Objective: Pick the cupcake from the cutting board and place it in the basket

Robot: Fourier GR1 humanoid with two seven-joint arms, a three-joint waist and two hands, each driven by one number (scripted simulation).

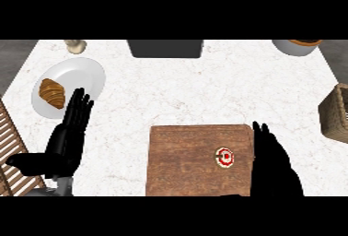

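At far left we see the left hand (68, 131) held above the white marbled desk (190, 92), fingers straight and spread, tips over the right part of a white plate (85, 73) that carries a croissant (51, 93). It holds nothing.

At centre lies the brown cutting board (183, 161). The cupcake (223, 156) sits on the board's right part, near the right edge, seen from above as a small round with a red and white top.

Just beside that edge we find the right hand (272, 159), fingers straight and pressed together, pointing away from the robot, not touching the cupcake.

At far right, well apart from the board, the woven basket (334, 113) is cut by the picture's edge.

We judge the cupcake to be light, soft and easily crushed: the frosted top would smear under contact, and the wrapper would deform. We therefore expect the best hold to be low on the sides, thumb opposite fingers around the base, with the top left untouched and the cake kept upright on its way to the basket.
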